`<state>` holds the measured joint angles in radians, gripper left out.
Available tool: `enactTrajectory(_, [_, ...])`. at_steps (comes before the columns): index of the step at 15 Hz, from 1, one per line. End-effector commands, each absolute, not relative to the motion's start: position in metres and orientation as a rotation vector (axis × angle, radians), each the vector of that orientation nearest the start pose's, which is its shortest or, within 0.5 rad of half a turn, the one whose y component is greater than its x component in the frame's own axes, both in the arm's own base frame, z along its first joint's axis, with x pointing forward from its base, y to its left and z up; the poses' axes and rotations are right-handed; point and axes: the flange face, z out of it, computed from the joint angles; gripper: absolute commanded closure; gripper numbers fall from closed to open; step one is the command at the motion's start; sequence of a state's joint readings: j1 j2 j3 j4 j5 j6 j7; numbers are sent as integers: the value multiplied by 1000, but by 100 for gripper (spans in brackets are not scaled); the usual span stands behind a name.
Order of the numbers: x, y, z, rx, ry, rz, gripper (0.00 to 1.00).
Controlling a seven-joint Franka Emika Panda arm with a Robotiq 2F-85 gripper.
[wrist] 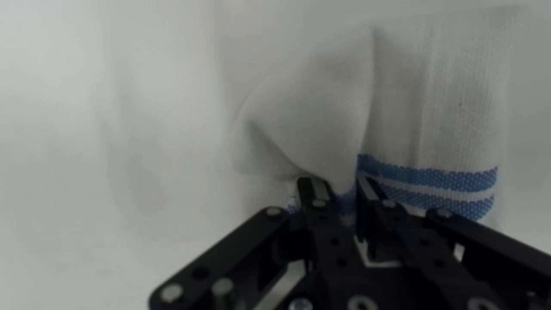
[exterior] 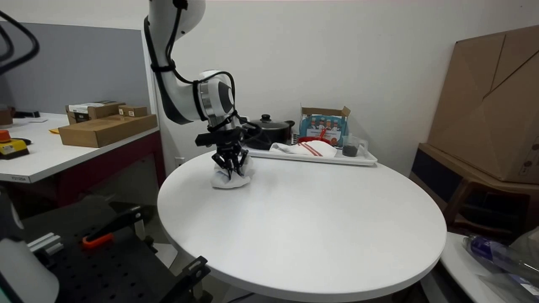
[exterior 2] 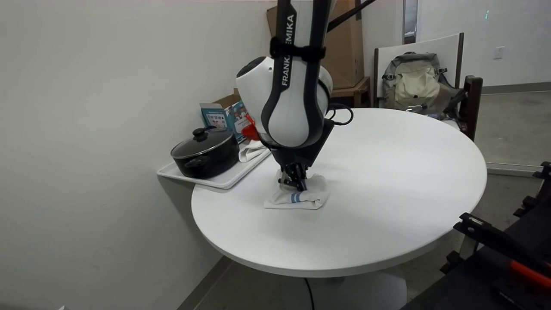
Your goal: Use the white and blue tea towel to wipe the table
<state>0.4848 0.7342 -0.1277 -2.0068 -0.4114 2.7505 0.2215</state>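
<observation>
White wall (exterior: 316, 63), gray partition (exterior: 88, 63) behind a white desk (exterior: 44, 162), grayish floor (exterior 2: 518, 127), dark-framed chair (exterior 2: 450, 54).

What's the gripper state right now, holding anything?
Gripper: closed, holding a bunched fold of the white and blue tea towel.

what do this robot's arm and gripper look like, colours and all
The Franka Panda arm is white and rounded with black trim, a silvery ring, black cabling and white FRANKA EMIKA lettering partly under a black strap. The gripper is black, with slim jointed fingers and silvery pins.
</observation>
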Motion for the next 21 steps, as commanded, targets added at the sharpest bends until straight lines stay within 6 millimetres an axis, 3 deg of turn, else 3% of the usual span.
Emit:
enactTrajectory(1, [586,200,44,-3287,-798,-151,96])
enactTrajectory(5, [625,142,51,-3351,-645,-209,96])
enactTrajectory(9, [640,72,55,-3427,-486,-202,96])
enactTrajectory(16, [635,-60,73,-3576,-209,-138,96])
enactTrajectory(19, [622,-116,79,-3634,-92,-84,96])
enactTrajectory(21, [608,-141,81,-3654,-34,-25,96])
